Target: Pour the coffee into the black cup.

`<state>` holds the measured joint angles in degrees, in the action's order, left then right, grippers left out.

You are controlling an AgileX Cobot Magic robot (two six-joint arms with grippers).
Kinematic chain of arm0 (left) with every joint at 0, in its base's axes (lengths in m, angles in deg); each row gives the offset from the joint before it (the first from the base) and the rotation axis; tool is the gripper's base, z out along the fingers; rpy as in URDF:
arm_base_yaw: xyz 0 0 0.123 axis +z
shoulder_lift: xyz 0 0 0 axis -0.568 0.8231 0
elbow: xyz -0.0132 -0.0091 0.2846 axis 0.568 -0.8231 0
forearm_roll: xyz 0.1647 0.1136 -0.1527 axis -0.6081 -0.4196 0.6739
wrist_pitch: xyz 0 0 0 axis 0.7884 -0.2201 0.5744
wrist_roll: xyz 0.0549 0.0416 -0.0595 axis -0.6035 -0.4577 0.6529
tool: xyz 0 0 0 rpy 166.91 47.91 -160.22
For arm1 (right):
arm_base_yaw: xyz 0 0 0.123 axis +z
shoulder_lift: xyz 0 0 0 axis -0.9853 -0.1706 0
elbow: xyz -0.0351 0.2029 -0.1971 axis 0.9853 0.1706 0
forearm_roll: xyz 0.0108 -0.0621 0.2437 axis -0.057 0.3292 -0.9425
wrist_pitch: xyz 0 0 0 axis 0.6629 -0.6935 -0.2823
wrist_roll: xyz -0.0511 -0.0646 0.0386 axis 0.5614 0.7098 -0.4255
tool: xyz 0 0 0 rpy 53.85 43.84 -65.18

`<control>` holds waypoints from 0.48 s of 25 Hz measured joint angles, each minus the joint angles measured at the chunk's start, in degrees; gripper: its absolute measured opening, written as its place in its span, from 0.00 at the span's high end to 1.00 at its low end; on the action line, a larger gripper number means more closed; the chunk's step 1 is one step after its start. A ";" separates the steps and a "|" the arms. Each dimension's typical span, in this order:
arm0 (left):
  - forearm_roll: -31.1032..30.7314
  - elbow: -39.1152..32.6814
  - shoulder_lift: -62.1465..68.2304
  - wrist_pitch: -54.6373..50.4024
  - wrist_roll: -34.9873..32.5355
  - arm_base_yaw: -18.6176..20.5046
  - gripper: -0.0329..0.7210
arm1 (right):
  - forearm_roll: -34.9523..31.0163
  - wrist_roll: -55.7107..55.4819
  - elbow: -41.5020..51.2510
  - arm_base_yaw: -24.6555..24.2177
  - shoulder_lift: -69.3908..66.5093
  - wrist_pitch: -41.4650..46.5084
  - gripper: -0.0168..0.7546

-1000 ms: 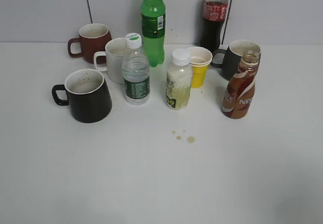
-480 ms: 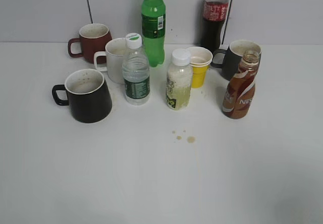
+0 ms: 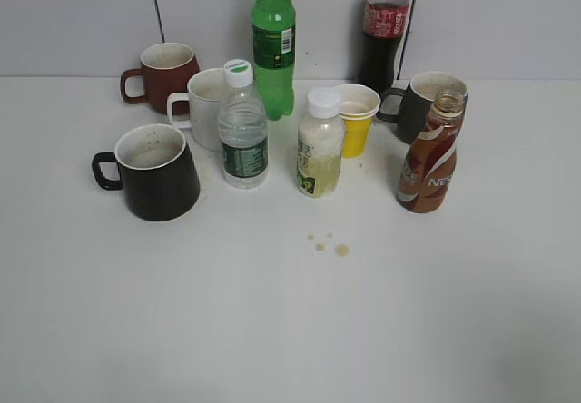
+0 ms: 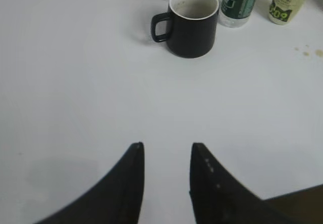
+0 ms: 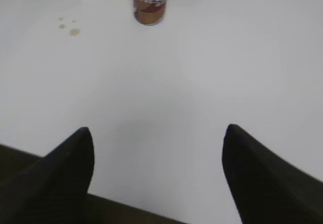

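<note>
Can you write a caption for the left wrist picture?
Left gripper hovers open over the white table, facing the black cup.

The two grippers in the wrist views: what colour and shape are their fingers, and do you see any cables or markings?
The left gripper has two black fingers that curve and taper to blunt tips; one has a few tiny pale specks. The right gripper has two black fingers, broad and wedge-shaped. No cables or labels are visible, and the arms themselves are out of view.
</note>
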<state>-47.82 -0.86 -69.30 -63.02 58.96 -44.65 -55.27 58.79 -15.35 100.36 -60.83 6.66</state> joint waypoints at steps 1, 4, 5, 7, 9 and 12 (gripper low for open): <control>0.00 0.00 -0.47 0.12 -0.02 0.72 0.64 | 0.00 0.05 0.00 -2.41 0.00 0.00 0.21; 0.00 0.00 -2.62 0.14 -0.02 3.33 0.64 | -0.03 0.05 0.00 -9.96 0.07 0.00 0.21; 0.00 0.00 -3.63 0.14 -0.02 4.09 0.64 | -0.03 0.05 0.05 -12.48 0.29 0.00 0.21; 0.00 0.00 -5.51 0.14 -0.02 5.12 0.64 | -0.03 0.05 0.04 -16.70 1.33 0.00 0.21; 0.00 0.00 -7.23 0.20 -0.02 5.52 0.64 | -0.03 0.05 0.04 -18.98 2.79 0.00 0.21; 0.00 0.00 -9.70 0.19 -0.02 5.52 0.64 | -0.03 0.05 0.04 -20.14 6.11 0.00 0.21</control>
<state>-47.82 -0.86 -79.00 -62.84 58.94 -39.13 -55.30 58.84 -15.31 80.22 -54.72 6.66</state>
